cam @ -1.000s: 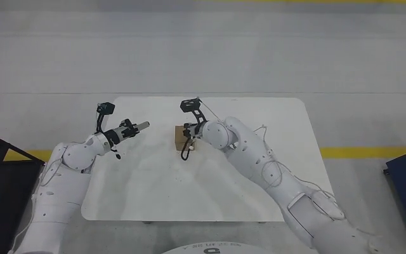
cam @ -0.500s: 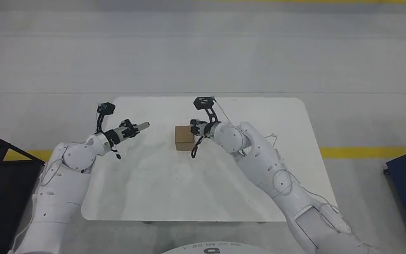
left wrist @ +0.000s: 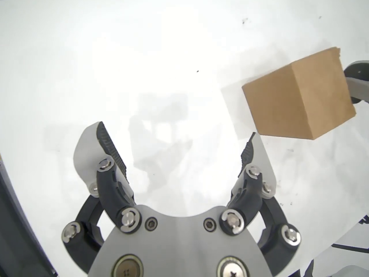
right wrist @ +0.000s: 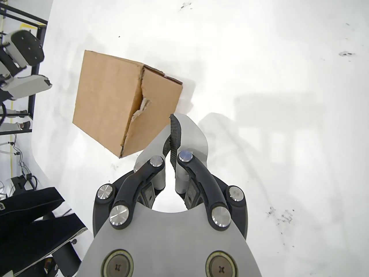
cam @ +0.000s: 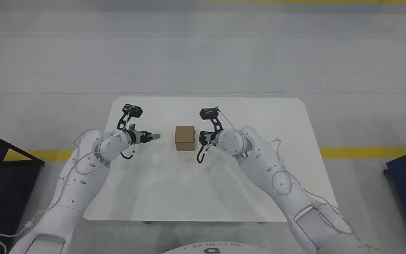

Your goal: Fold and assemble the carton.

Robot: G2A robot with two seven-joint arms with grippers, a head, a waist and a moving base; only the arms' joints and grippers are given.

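Observation:
A small brown carton stands folded into a cube near the middle of the white table. In the right wrist view the carton shows a flap seam with a torn edge. My right gripper is shut with nothing in it, its tips just beside the carton's side. My left gripper is open and empty, a short way from the carton on its other side.
Bare white tabletop lies all around the carton. Grey floor with a yellow line surrounds the table. A dark metal frame stands beyond the table's edge.
My left arm swung in toward the carton from the table's left edge. My right gripper drew back off the carton to its right side.

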